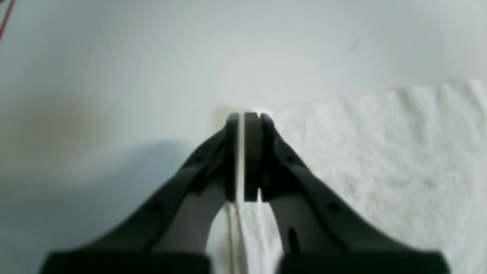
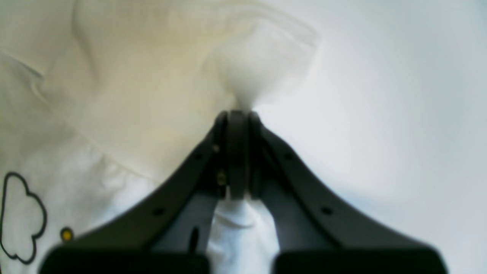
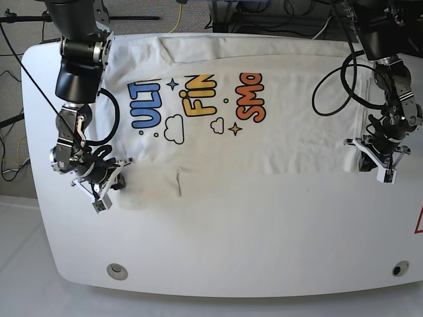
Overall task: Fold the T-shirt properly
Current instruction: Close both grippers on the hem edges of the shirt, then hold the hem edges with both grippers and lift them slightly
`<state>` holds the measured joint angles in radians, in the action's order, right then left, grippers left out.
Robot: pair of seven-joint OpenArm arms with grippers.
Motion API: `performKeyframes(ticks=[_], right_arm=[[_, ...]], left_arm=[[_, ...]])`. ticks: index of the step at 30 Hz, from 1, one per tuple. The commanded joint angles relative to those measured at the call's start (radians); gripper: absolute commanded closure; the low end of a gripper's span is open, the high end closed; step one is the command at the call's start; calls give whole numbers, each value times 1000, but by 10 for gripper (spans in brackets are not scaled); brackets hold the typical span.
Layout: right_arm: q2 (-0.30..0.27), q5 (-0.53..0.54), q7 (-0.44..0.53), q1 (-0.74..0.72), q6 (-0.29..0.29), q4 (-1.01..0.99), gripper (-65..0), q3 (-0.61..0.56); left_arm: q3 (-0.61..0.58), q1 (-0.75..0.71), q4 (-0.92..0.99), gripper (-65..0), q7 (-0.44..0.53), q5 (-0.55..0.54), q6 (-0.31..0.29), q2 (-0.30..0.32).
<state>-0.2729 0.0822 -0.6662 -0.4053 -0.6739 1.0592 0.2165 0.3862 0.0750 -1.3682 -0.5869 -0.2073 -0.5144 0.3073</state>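
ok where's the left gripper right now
In the base view the left gripper sits at the right side of the table, shut on the T-shirt at its right edge.

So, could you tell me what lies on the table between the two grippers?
In the base view, one long side of the T-shirt spans from the right gripper to the left gripper; nothing else lies between them.

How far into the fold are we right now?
Early. Done: the T-shirt lies spread on the table, print up, with its far side folded in over part of the print. In hand: the left pincer and right pincer are each shut on a near corner. Left: the near side's fold and the folds after it.
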Motion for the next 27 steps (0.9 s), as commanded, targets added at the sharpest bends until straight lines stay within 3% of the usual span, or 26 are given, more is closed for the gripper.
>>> performKeyframes(ticks=[1,15,22,27], right_arm=[[-11,7,22,-25,-5,20,0,2],[-9,0,46,-28,-21,-68,0,5],[-7,-6,44,-25,-24,-68,0,2],[-7,-7,31,-23,-24,-46,0,-3]], left_arm=[[4,30,-10,0,38,-17,0,23],[10,40,-11,-11,26,-10,6,20],[10,45,-4,-268,1,4,11,19],[16,63,16,-429,45,21,-15,24]])
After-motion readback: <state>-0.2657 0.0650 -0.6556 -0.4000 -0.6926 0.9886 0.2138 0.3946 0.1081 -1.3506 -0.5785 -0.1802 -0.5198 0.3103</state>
